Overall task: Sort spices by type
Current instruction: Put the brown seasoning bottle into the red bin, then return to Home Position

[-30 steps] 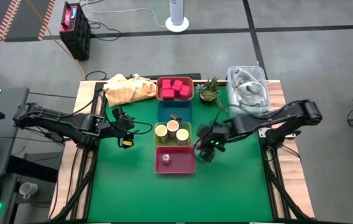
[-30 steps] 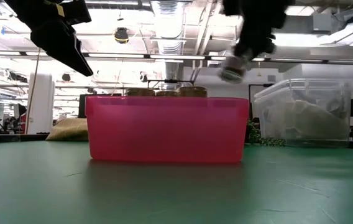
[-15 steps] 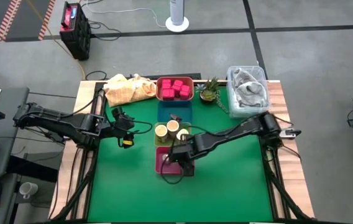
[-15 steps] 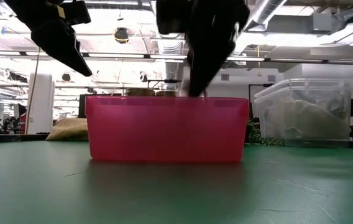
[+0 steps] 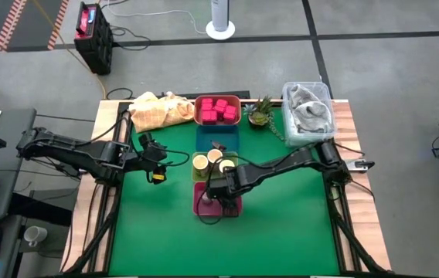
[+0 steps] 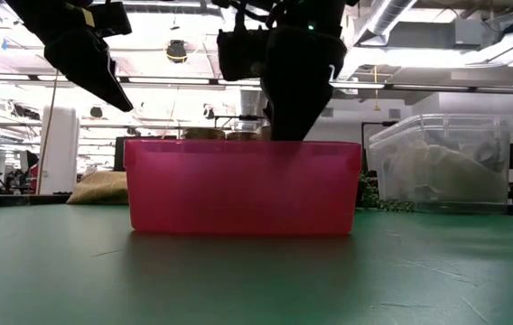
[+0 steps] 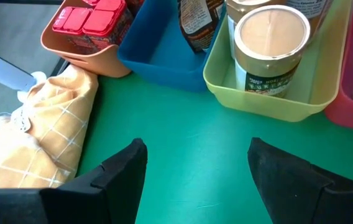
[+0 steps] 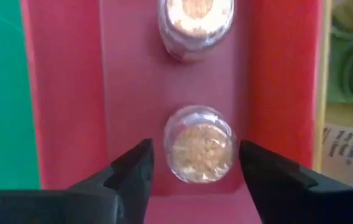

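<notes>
Left gripper (image 5: 155, 158) unmoved beside the yellow-green plastic tray (image 7: 270, 106), fingers spread, empty. Right gripper (image 5: 223, 193) has dropped lower into the translucent pink rectangular tray (image 6: 243, 187), fingers parted around a small clear round spice jar (image 8: 199, 152) standing there, a second jar (image 8: 196, 22) cut off.

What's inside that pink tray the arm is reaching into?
Two small clear jars of spice stand in the pink tray, the right gripper open around one. From above, the arm hides one of them.

Overhead and table-level views share the pink tray (image 5: 204, 205); wrists close.
</notes>
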You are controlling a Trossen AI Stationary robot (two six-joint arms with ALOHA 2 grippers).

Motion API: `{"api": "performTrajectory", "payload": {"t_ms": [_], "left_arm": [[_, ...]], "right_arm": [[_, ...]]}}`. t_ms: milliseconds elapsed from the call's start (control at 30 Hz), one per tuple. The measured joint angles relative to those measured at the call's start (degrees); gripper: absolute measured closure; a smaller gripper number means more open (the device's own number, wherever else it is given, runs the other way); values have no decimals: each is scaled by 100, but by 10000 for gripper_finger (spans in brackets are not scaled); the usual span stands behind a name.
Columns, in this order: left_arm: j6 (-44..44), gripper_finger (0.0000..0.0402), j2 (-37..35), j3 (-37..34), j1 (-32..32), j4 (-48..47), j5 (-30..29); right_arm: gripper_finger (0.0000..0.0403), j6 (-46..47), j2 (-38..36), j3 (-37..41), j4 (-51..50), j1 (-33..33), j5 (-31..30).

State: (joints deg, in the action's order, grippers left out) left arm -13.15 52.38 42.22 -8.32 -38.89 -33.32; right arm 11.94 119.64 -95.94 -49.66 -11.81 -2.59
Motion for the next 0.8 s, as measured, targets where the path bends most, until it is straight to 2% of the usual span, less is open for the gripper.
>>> {"api": "performTrajectory", "payload": {"t_ms": [133, 233, 333, 400, 467, 567, 700, 800], "left_arm": [[0, 136, 0, 0, 0, -7, 0], [0, 136, 0, 0, 0, -42, 1], [0, 136, 0, 0, 0, -43, 1], [10, 136, 0, 0, 0, -37, 0], [126, 136, 0, 0, -5, 18, 2], [212, 136, 0, 0, -88, 142, 0], [491, 136, -2, -26, -367, 524, -6], [1053, 136, -27, -371, -608, 1542, -1]], "right_arm": [[110, 2, -3, -2, -79, -2, 0], [89, 65, -69, -39, -496, -17, -2], [75, 295, -353, -73, -784, -64, -58], [69, 325, -628, -85, -857, -156, -318], [68, 316, -958, 76, -832, -287, -824], [70, 379, -1515, 555, -744, -459, -1639], [75, 676, -2484, 1668, 84, -449, -1706], [77, 791, -3261, 2774, 1029, -371, -1705]]}}
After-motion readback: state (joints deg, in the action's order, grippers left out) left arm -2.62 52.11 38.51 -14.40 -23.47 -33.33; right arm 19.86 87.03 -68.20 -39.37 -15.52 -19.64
